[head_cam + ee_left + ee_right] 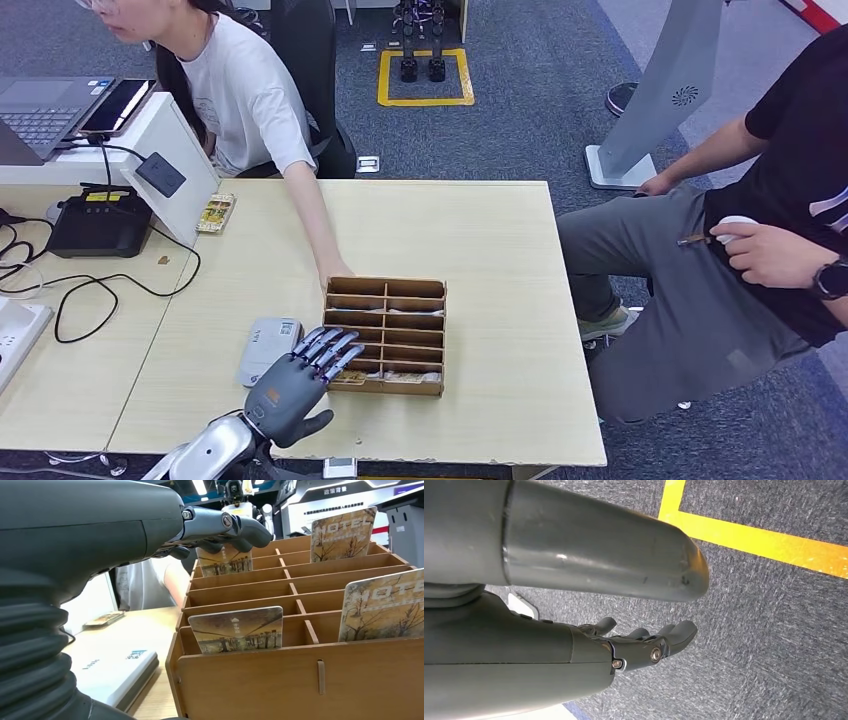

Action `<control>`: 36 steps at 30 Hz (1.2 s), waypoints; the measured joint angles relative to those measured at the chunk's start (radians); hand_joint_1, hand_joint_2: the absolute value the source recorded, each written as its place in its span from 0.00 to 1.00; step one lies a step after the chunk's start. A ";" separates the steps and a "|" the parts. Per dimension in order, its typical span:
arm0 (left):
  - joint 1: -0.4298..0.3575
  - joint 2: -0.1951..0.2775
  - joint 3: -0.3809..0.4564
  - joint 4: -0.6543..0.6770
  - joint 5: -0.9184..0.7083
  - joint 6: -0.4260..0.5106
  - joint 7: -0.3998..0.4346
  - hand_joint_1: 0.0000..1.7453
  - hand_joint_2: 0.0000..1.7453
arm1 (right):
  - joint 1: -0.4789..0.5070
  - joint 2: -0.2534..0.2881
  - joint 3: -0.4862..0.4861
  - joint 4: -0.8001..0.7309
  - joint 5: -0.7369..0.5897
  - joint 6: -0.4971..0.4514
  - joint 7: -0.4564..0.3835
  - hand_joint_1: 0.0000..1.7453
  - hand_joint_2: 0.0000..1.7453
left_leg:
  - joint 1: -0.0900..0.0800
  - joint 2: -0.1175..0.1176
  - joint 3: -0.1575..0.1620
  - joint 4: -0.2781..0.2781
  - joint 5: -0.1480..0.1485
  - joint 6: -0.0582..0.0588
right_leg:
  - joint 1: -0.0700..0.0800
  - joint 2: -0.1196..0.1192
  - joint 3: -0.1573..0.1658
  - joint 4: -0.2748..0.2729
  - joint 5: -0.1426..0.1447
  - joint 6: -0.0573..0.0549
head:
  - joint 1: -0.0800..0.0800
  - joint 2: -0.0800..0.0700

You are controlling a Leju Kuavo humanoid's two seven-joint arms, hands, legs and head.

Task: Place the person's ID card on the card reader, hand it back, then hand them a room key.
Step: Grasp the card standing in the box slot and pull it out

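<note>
Left hand [300, 375] fingers spread over key rack [386, 335], empty.

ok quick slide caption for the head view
Robot's left hand reaches over a wooden card rack on the desk, card reader alongside.

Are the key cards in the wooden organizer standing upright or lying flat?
Upright. In the left wrist view the key cards stand on edge in their slots, tops rising above the dividers of the wooden organizer.

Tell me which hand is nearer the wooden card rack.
Left. The left hand reaches over the rack's near-left corner, fingers spread above the cards. The right hand hangs by the carpeted floor, away from the table.
</note>
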 joint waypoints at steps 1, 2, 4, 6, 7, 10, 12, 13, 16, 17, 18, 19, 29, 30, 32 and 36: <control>0.000 -0.003 0.002 0.003 0.000 0.000 0.000 0.00 1.00 | 0.000 0.000 0.003 0.000 -0.003 0.000 0.000 0.00 0.00 | 0.000 0.000 0.000 0.000 0.000 0.000 | 0.000 0.000 0.000 0.000 0.000 0.000 | 0.000 0.000; 0.000 -0.006 0.004 0.006 0.000 -0.001 0.000 0.00 1.00 | -0.001 0.000 0.005 0.000 -0.008 0.000 0.000 0.00 0.00 | 0.000 0.000 0.000 0.000 0.000 0.000 | 0.000 0.000 0.000 0.000 0.000 0.000 | 0.000 0.000; 0.001 -0.012 0.008 0.011 0.000 -0.002 0.000 0.00 1.00 | -0.002 0.000 0.011 0.000 -0.014 0.000 -0.001 0.00 0.00 | 0.000 0.000 0.000 0.000 0.000 0.000 | 0.000 0.000 0.000 0.000 0.000 0.000 | 0.000 0.000; 0.001 -0.015 0.011 0.014 0.000 -0.002 0.000 0.00 1.00 | -0.004 0.000 0.016 0.000 -0.017 0.000 -0.001 0.00 0.00 | 0.000 0.000 0.000 0.000 0.000 0.000 | 0.000 0.000 0.000 0.000 0.000 0.000 | 0.000 0.000; 0.001 -0.017 0.012 0.015 0.000 -0.002 0.000 0.00 1.00 | -0.004 0.000 0.019 0.000 -0.018 0.000 -0.001 0.00 0.00 | 0.000 0.000 0.000 0.000 0.000 0.000 | 0.000 0.000 0.000 0.000 0.000 0.000 | 0.000 0.000; 0.001 -0.021 0.013 0.019 0.000 -0.003 0.000 0.00 1.00 | -0.005 0.000 0.024 0.000 -0.018 0.000 -0.001 0.00 0.00 | 0.000 0.000 0.000 0.000 0.000 0.000 | 0.000 0.000 0.000 0.000 0.000 0.000 | 0.000 0.000; 0.001 -0.023 0.014 0.020 0.002 -0.006 -0.001 0.00 1.00 | -0.005 0.000 0.026 0.000 -0.023 0.000 -0.001 0.00 0.00 | 0.000 0.000 0.000 0.000 0.000 0.000 | 0.000 0.000 0.000 0.000 0.000 0.000 | 0.000 0.000; 0.002 -0.024 0.014 0.020 0.004 -0.008 -0.002 0.00 1.00 | -0.005 0.000 0.027 0.000 -0.026 0.000 -0.001 0.00 0.00 | 0.000 0.000 0.000 0.000 0.000 0.000 | 0.000 0.000 0.000 0.000 0.000 0.000 | 0.000 0.000; 0.002 -0.025 0.014 0.020 0.009 -0.012 -0.004 0.00 1.00 | -0.005 0.000 0.030 0.000 -0.032 0.000 -0.002 0.00 0.00 | 0.000 0.000 0.000 0.000 0.000 0.000 | 0.000 0.000 0.000 0.000 0.000 0.000 | 0.000 0.000; 0.002 -0.025 0.014 0.020 0.009 -0.012 -0.004 0.00 1.00 | -0.005 0.000 0.030 0.000 -0.032 0.000 -0.002 0.00 0.00 | 0.000 0.000 0.000 0.000 0.000 0.000 | 0.000 0.000 0.000 0.000 0.000 0.000 | 0.000 0.000; 0.002 -0.026 0.015 0.022 0.010 -0.013 -0.004 0.00 1.00 | -0.006 0.000 0.031 0.000 -0.033 0.000 -0.002 0.00 0.00 | 0.000 0.000 0.000 0.000 0.000 0.000 | 0.000 0.000 0.000 0.000 0.000 0.000 | 0.000 0.000; 0.002 -0.029 0.016 0.025 0.012 -0.015 -0.004 0.25 1.00 | -0.006 0.000 0.036 0.001 -0.038 0.000 -0.002 0.00 0.00 | 0.000 0.000 0.000 0.000 0.000 0.000 | 0.000 0.000 0.000 0.000 0.000 0.000 | 0.000 0.000; 0.003 -0.050 0.028 0.052 0.031 -0.029 -0.014 1.00 1.00 | -0.012 0.000 0.085 0.004 -0.095 -0.009 -0.004 0.00 0.00 | 0.000 0.000 0.000 0.000 0.000 0.000 | 0.000 0.000 0.000 0.000 0.000 0.000 | 0.000 0.000; 0.003 -0.052 0.031 0.052 0.034 -0.029 -0.014 1.00 1.00 | -0.013 0.000 0.090 0.004 -0.100 -0.010 -0.005 0.00 0.00 | 0.000 0.000 0.000 0.000 0.000 0.000 | 0.000 0.000 0.000 0.000 0.000 0.000 | 0.000 0.000; 0.002 -0.056 0.037 0.052 0.041 -0.030 -0.015 1.00 1.00 | -0.014 0.000 0.101 0.005 -0.114 -0.011 -0.007 0.00 0.00 | 0.000 0.000 0.000 0.000 0.000 0.000 | 0.000 0.000 0.000 0.000 0.000 0.000 | 0.000 0.000; 0.002 -0.063 0.048 0.053 0.065 -0.037 -0.025 1.00 1.00 | -0.016 0.000 0.124 0.007 -0.145 -0.012 -0.010 0.00 0.00 | 0.000 0.000 0.000 0.000 0.000 0.000 | 0.000 -0.001 0.000 0.000 0.000 0.000 | 0.000 0.000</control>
